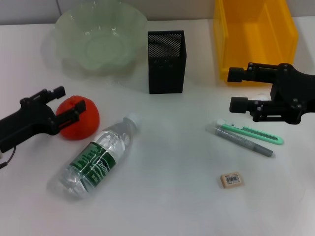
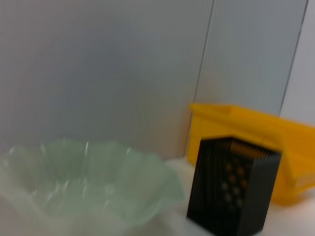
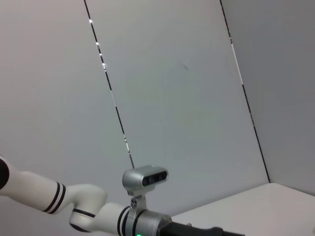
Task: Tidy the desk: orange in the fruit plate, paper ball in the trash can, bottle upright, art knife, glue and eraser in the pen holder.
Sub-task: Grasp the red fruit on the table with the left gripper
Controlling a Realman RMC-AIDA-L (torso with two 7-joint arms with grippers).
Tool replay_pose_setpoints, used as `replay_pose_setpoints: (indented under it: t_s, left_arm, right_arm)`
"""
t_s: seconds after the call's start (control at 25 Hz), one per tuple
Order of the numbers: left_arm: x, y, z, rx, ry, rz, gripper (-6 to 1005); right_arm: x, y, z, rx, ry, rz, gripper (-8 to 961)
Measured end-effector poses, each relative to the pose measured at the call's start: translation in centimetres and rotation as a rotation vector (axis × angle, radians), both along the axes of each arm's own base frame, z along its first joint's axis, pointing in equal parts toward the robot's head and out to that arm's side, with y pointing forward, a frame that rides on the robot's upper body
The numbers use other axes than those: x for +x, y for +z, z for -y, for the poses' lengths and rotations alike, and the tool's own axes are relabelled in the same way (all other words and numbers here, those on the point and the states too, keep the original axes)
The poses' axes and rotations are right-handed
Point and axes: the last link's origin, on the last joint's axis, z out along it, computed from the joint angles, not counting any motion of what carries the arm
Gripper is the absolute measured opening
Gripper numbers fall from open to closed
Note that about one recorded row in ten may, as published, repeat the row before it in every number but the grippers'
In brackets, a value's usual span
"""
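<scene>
The orange (image 1: 78, 118) is the step in hand: the left gripper (image 1: 67, 104) is still coming in above it, jaws spread, not seen to be clamped. Next, a firm closing and a lift to the fruit plate (image 1: 101, 37) behind are called for. The right gripper (image 1: 235, 89) hangs with jaws apart before the trash can (image 1: 256, 39), above the art knife (image 1: 253, 132) and glue (image 1: 243, 141). The paper ball shows partly behind the right gripper's fingers; the bin's inside is partly hidden.

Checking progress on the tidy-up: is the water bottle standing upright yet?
No, the bottle lies on its side on the desk, cap pointing toward the pen holder.
</scene>
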Motion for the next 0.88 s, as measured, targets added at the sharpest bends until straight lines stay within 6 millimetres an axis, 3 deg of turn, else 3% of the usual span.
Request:
replay_pose_setpoints:
  t_s: [0.32,0.68,0.88]
  left_arm:
    - [-0.3,-1.2,-0.2,-0.039,0.015,-0.067,669]
    - [-0.3,-1.3,-0.4,-0.033,0.024,-0.071,652]
    - [-0.2,-1.3,-0.4,-0.031,0.02,-0.07,510]
  right_arm:
    - [-0.4,0.0,-0.3,0.002,0.013,-0.003,758]
    - [-0.4,0.0,-0.4,0.006,0.012,-0.005,757]
    - [-0.4,0.0,-0.4,0.009,0.009,-0.003,757]
